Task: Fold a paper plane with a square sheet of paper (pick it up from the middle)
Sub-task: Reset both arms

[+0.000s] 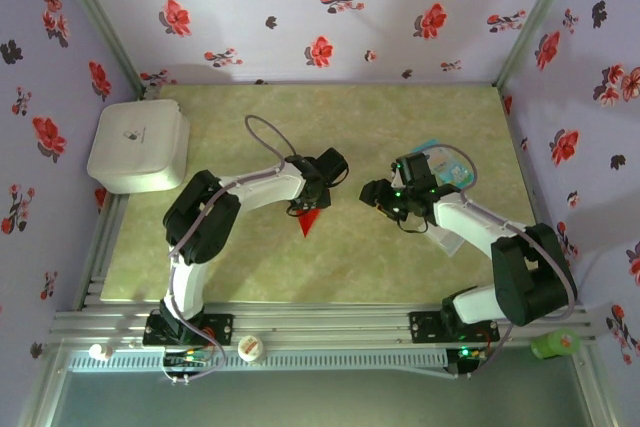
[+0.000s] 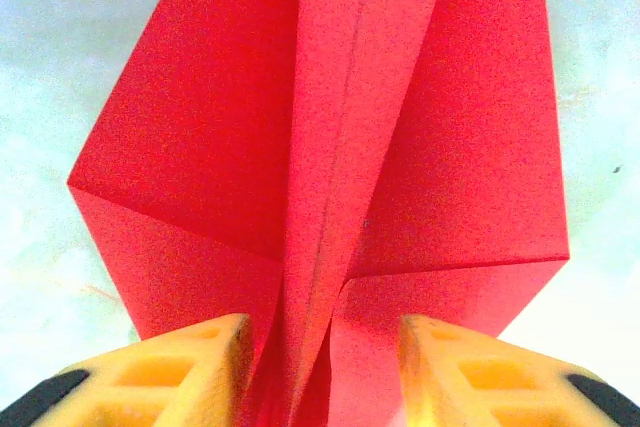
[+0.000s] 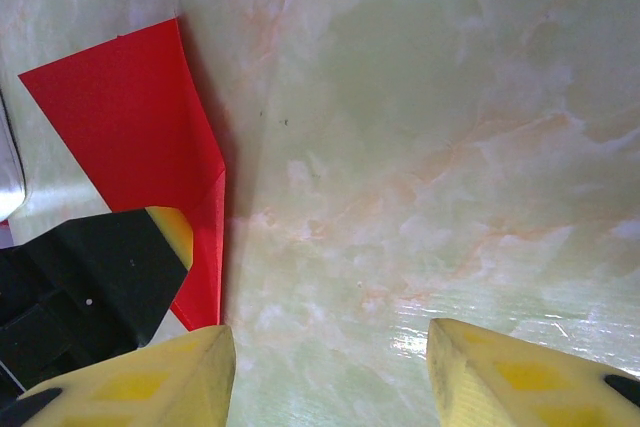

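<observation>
At the centre of the top view, the left gripper point(image 1: 308, 209) is part open around the folded red paper plane's centre crease, just above the table point(image 1: 380, 257), while to its right the right gripper point(image 1: 374, 195) is hovering spread with nothing between its fingers.

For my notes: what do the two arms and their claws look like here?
Both arms have black joints and white links, with a grey cable looping along each. The fingers are yellow plastic with cut-out pockets and black bases. A green light glows near the right wrist.
</observation>
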### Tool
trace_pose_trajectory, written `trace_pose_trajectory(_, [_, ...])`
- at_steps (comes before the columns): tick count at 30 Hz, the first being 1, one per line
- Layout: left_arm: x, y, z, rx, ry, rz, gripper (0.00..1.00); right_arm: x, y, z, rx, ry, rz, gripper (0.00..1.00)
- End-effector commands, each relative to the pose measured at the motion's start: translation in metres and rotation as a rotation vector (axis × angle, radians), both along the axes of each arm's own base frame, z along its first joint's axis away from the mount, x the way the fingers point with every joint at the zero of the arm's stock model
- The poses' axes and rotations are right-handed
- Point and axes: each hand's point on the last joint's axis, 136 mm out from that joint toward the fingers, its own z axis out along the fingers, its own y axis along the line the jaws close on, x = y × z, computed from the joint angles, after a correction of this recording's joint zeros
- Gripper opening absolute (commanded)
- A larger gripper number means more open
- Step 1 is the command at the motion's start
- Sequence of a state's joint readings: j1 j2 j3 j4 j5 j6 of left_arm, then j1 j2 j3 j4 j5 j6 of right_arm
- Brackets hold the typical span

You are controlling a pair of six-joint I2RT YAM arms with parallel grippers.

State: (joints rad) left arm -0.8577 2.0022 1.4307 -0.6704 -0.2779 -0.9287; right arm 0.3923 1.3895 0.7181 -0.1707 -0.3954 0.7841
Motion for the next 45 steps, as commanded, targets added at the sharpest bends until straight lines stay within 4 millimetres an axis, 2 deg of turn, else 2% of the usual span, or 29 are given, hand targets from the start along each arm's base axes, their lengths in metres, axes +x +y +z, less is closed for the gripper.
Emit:
trace_pose_trajectory(1, [0.001,0.002,0.025,-0.005,-0.042,-0.015,0.44,0.000,-0.006,0.002,-0.023,-0.013,-0.001,0.54])
trace_pose_trajectory(4, [0.002,0.002,0.041,-0.031,-0.073,-0.019,0.45,0.002,-0.011,0.005,-0.059,-0.031,-0.005,0.55])
trace_pose_trajectory(5, [0.003,0.002,0.047,-0.038,-0.084,-0.018,0.50,0.003,-0.013,0.007,-0.072,-0.039,-0.008,0.56])
trace_pose_trajectory(10, [0.005,0.008,0.077,-0.089,-0.140,-0.015,0.55,0.007,-0.020,0.013,-0.120,-0.058,-0.011,0.58])
trace_pose_trajectory(14, [0.008,0.019,0.110,-0.133,-0.225,-0.029,0.58,0.014,-0.033,0.028,-0.192,-0.128,-0.022,0.60])
trace_pose_trajectory(18, [0.016,0.051,0.134,-0.140,-0.328,-0.036,0.62,0.027,-0.074,0.059,-0.415,-0.254,-0.086,0.67])
trace_pose_trajectory(21, [0.025,0.097,0.143,-0.082,-0.427,-0.013,0.69,0.041,-0.115,0.083,-0.634,-0.384,-0.185,0.76])
trace_pose_trajectory(22, [0.028,0.118,0.145,-0.053,-0.454,0.023,0.74,0.048,-0.136,0.091,-0.737,-0.438,-0.244,0.81])
trace_pose_trajectory(24, [0.032,0.156,0.147,-0.016,-0.497,0.068,0.82,0.056,-0.153,0.098,-0.848,-0.512,-0.254,0.91])
trace_pose_trajectory(27, [0.038,0.221,0.146,0.064,-0.566,0.175,0.97,0.072,-0.174,0.093,-0.953,-0.597,-0.281,0.94])
trace_pose_trajectory(29, [0.039,0.263,0.136,0.120,-0.599,0.249,1.00,0.083,-0.192,0.083,-0.987,-0.613,-0.352,0.95])
trace_pose_trajectory(32, [0.039,0.303,0.129,0.195,-0.604,0.274,1.00,0.098,-0.203,0.065,-0.974,-0.624,-0.356,0.96])
trace_pose_trajectory(37, [0.048,0.338,0.107,0.311,-0.675,0.258,1.00,0.117,-0.201,0.041,-0.936,-0.690,-0.278,0.99])
trace_pose_trajectory(40, [0.063,0.329,0.095,0.283,-0.755,0.175,1.00,0.119,-0.193,0.025,-0.846,-0.688,-0.217,0.99])
trace_pose_trajectory(42, [0.070,0.321,0.084,0.291,-0.773,0.102,1.00,0.110,-0.191,0.018,-0.791,-0.758,-0.216,0.99])
trace_pose_trajectory(43, [0.071,0.320,0.080,0.294,-0.780,0.090,1.00,0.103,-0.195,0.019,-0.787,-0.813,-0.266,0.99])
trace_pose_trajectory(45, [0.075,0.316,0.081,0.284,-0.809,0.060,1.00,0.093,-0.197,0.012,-0.760,-0.853,-0.282,0.99])
